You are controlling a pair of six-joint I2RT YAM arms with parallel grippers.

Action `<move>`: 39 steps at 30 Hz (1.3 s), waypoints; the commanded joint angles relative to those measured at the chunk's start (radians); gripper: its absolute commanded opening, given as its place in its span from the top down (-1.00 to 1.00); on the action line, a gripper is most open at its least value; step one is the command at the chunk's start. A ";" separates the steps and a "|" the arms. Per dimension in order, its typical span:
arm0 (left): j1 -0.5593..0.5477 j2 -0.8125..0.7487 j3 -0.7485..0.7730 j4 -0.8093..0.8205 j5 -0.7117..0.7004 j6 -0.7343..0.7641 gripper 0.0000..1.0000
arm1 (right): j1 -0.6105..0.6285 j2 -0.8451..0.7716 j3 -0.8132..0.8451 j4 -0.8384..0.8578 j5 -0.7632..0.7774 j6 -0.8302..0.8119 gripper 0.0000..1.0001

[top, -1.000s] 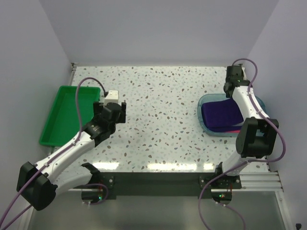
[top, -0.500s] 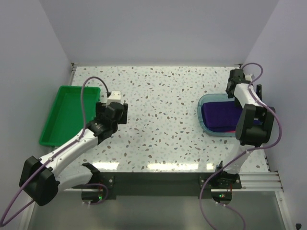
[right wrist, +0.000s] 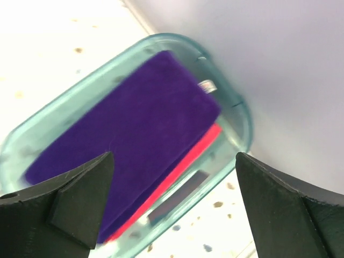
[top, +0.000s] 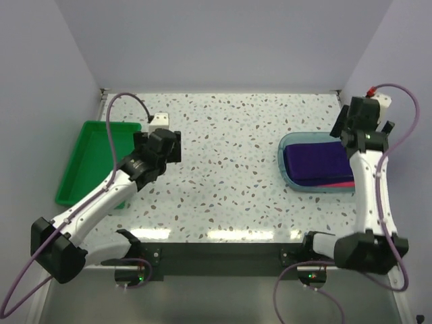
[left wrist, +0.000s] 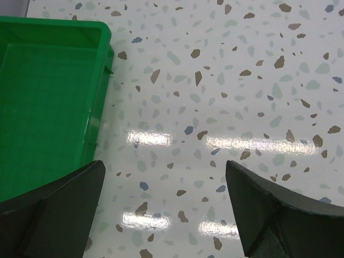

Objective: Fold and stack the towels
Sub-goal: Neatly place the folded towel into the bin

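Across the frame, a speckled white table (top: 229, 169), with the left arm (top: 94, 206) and right arm (top: 368, 189) reaching out over it from the near edge. At far left, a shallow green bin (top: 71, 182), flat on the tabletop. At right, close to the wall, a translucent teal tray (top: 282, 158) holding the towels (right wrist: 123, 145) as a neat stack. On top, a dark purple towel (top: 314, 162), folded flat. Beneath it and touching it, a hot pink towel (top: 341, 183), seen only as a strip along the near edge, both inside the tray's rim.

Right gripper (right wrist: 174, 156) over the tray's far right corner, jaws spread wide and gripping nothing. From the wrist camera, the stack framed between the two dark fingers (right wrist: 75, 188) and below them — cloth and fingertips apart.

Left gripper (left wrist: 165, 166) well apart from the towels, across the table just beside the bin's right wall, jaws likewise wide and empty, only bare speckled surface beneath.

Smallest of all — a pale tag (right wrist: 205, 86) at the purple towel's end nearest the wall.
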 commanded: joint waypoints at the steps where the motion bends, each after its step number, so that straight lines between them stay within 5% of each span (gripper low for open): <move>1: 0.004 -0.022 0.079 -0.083 -0.014 -0.073 -1.00 | 0.020 -0.195 -0.116 0.047 -0.275 0.053 -0.97; 8: 0.004 -0.267 0.029 -0.053 -0.032 -0.060 -1.00 | 0.187 -0.526 -0.153 -0.009 -0.194 -0.028 -0.97; 18: 0.004 -0.711 -0.036 0.054 -0.044 0.126 -1.00 | 0.221 -0.908 -0.116 -0.014 -0.137 -0.180 -0.97; 27: 0.004 -0.918 -0.019 0.055 -0.052 0.181 -1.00 | 0.304 -0.983 0.025 -0.103 -0.050 -0.266 -0.97; 39: 0.004 -0.995 0.015 0.008 -0.152 0.195 -1.00 | 0.394 -1.028 0.046 -0.043 -0.035 -0.369 -0.97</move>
